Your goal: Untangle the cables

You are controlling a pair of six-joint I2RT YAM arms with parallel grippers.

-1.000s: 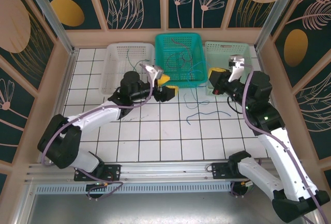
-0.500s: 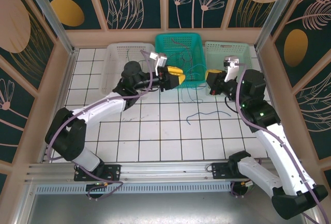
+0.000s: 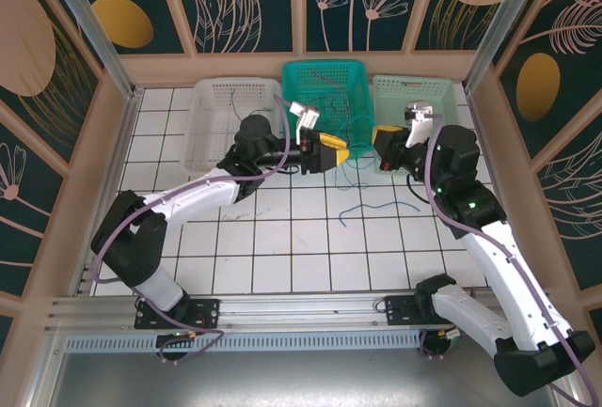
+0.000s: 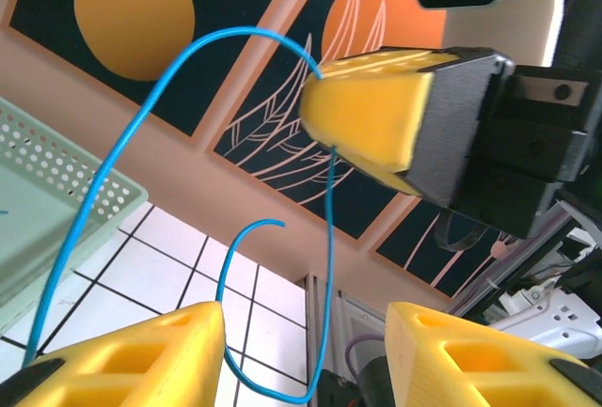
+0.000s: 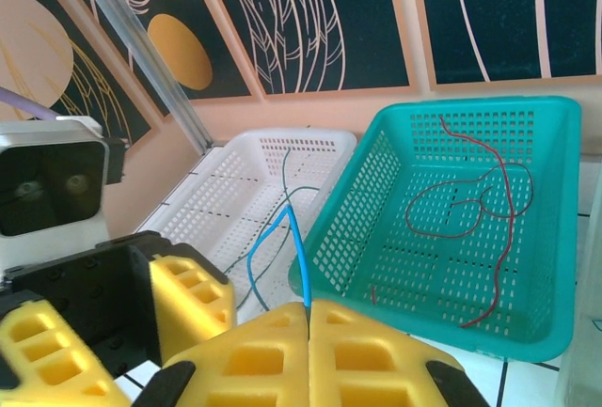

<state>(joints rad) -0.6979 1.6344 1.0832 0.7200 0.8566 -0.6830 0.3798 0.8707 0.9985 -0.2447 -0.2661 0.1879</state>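
Two arms meet above the tiled table (image 3: 310, 238), just in front of the teal basket (image 3: 324, 73).

Right gripper (image 5: 308, 318): its yellow pads are pressed flat together, pinching a blue cable (image 4: 243, 30) at their tips. From the pinch, one strand arcs up and over, then runs down to the outer edge of one finger of the left gripper (image 4: 303, 313), where its end passes out of sight. A second strand drops straight from the pinch, hangs in the gap between the left gripper's fingers and curls back up to a free end.

Left gripper: the fingers stand well apart, with the hanging strand between them and neither pad closed on it. In the overhead view the left gripper (image 3: 331, 148) and right gripper (image 3: 384, 136) face each other, close but apart.

Other cables: red cables (image 5: 499, 191) lie looped on the floor of the teal basket. A green cable (image 5: 284, 172) lies in the white basket (image 5: 216, 195) to its left. A second blue cable (image 3: 376, 208) lies loose on the tiles, nearer the arm bases than both grippers. The pale green basket (image 3: 414, 92) stands to the right of the teal one, behind the right gripper.
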